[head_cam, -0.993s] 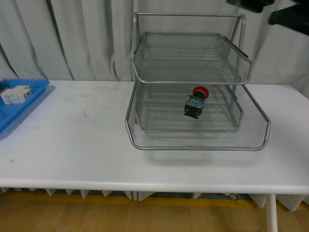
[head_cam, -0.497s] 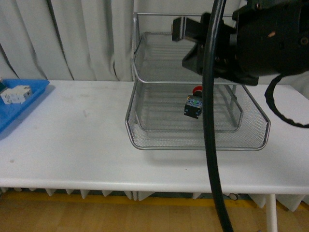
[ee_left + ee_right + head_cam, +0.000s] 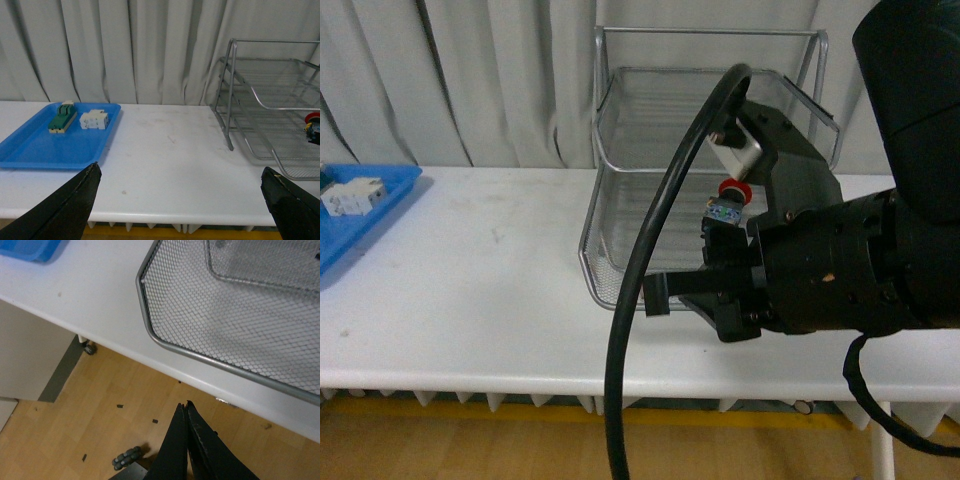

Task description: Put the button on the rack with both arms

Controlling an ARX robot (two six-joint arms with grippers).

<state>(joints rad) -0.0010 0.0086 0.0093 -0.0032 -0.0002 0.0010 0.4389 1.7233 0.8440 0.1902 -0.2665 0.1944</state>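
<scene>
R arm is swinging down in front of the front cam vs 0.5 s ago, now blocking most of the rack (image 3: 620, 150). R pincer (image 3: 186, 407) is closed tight, empty, hanging over the desk (image 3: 470, 290) in front of the rack. Button (image 3: 728, 205) is sitting in the rack's lower tier, behind and above that pincer, unmoved. L pincer (image 3: 180, 197) is wide open, empty, button far off to its side. Looks like a pick; arm still moving.
</scene>
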